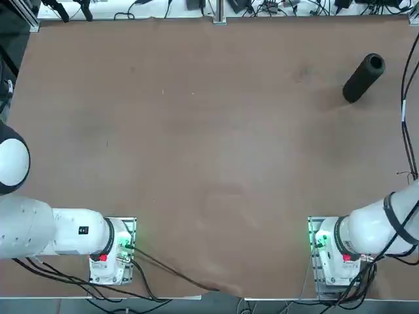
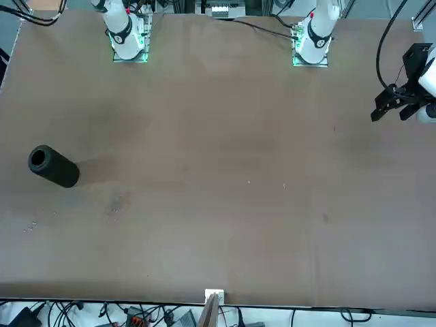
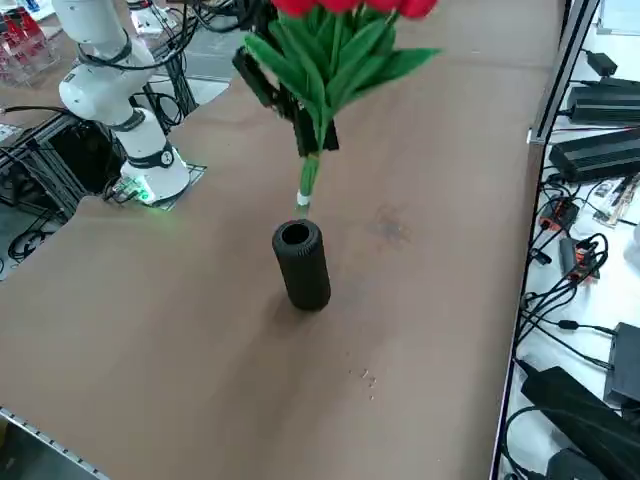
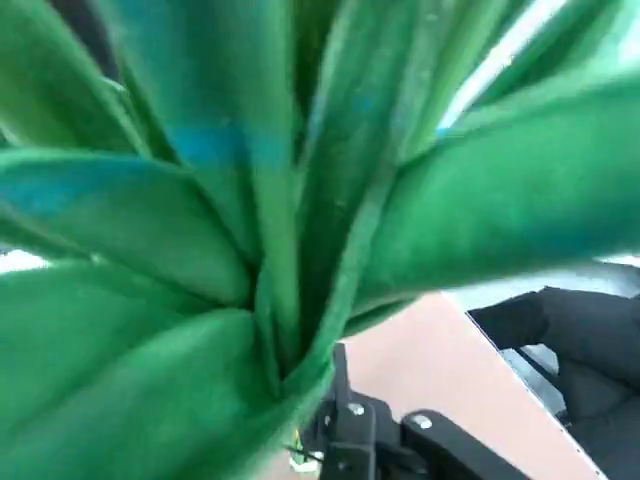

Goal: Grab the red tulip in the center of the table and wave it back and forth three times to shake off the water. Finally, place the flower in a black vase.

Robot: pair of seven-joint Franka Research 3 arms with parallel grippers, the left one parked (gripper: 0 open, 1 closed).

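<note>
High above the tabletop [image 3: 180, 330], the right gripper [image 3: 312, 140] grips the red tulip [image 3: 345, 60] upright, likely so its stems can enter the black vase [image 3: 303, 268].

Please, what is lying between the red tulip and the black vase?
In the right side view, the wrapped foot of the stem hangs below the leaves, and only brown tabletop shows between it and the black vase.

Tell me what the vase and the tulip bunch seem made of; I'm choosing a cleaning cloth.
The black vase looks like matte plastic or coated metal: dark, finely ribbed, without sharp highlights. The tulip bunch seems artificial, perhaps soft plastic or fabric, its leaves smooth with a slight sheen and evenly green.
</note>
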